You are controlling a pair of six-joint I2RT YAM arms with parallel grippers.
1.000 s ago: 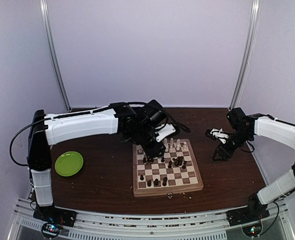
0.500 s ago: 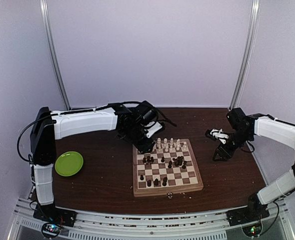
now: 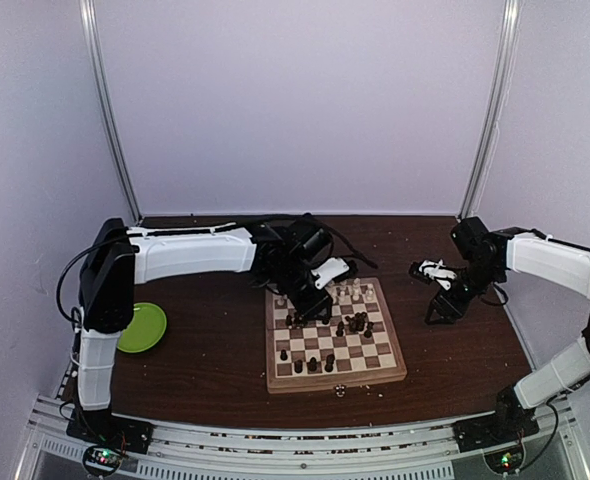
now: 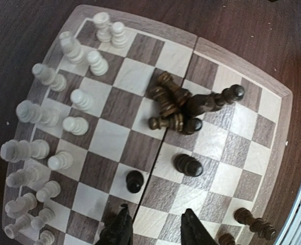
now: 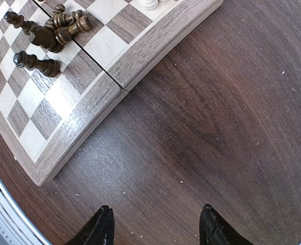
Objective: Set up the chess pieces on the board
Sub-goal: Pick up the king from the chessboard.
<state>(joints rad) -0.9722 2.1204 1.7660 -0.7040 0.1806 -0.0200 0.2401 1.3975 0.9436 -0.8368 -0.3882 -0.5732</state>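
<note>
The board [image 3: 275, 382] lies mid-table. Cream-white chess pieces [image 3: 343, 292] stand along its far rows, and dark ones [image 3: 355, 323] are scattered over the middle and near rows. My left gripper [image 3: 310, 300] hangs open and empty over the board's far left part. In the left wrist view, the left gripper [image 4: 154, 217] is above bare squares near a dark pawn [image 4: 134, 181]. A heap of fallen dark pieces [image 4: 181, 104] lies farther on, and white pieces [image 4: 38, 115] line the left side. My right gripper [image 3: 437, 310] is open and empty over bare table right of the board [image 5: 89, 127].
A lime-green plate [image 3: 140, 328] sits at the left, partly behind the left arm's upright link. A small metal clasp is on the board's near edge. Pale crumbs dot the table. The walls are close behind and at both sides.
My left arm has swung right. Its gripper went out to the board's far left corner, then came back over the board. The right arm has not moved.
</note>
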